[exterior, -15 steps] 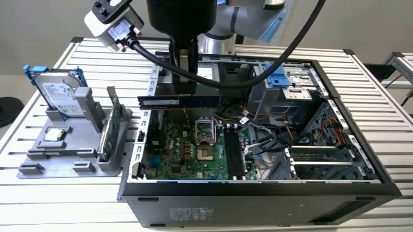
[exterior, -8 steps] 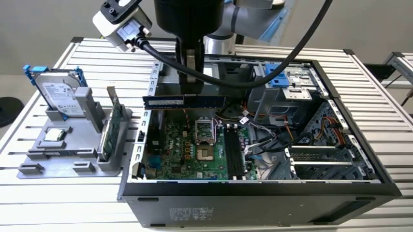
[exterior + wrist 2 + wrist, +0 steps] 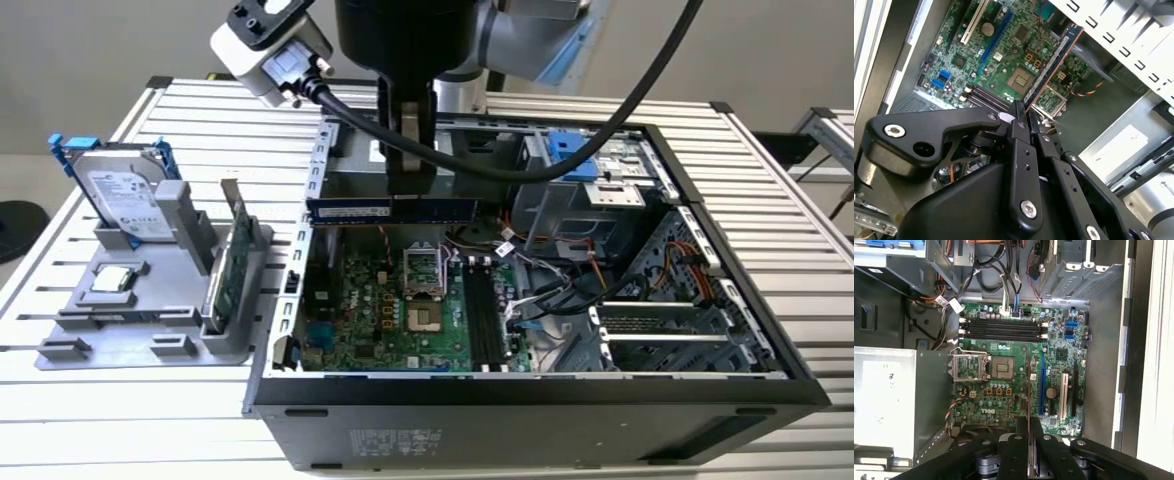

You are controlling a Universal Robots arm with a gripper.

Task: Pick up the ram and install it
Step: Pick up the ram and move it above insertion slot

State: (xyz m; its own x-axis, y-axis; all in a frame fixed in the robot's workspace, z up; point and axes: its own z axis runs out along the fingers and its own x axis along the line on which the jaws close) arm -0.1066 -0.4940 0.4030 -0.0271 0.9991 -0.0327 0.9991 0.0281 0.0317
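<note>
We see gripper (image 3: pixel 411 190) clamped on ram (image 3: pixel 347 211) at mid-length. Ram held level, long edge down, above motherboard (image 3: pixel 360 310) inside open computer case (image 3: pixel 534 425) on tabletop (image 3: pixel 187 110). Ram not touching memory slots (image 3: pixel 483 320).

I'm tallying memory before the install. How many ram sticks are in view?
1. The ram is clamped in the gripper, held level above the motherboard in the open case. The memory slots look empty; more could lie hidden elsewhere in the case.
</note>
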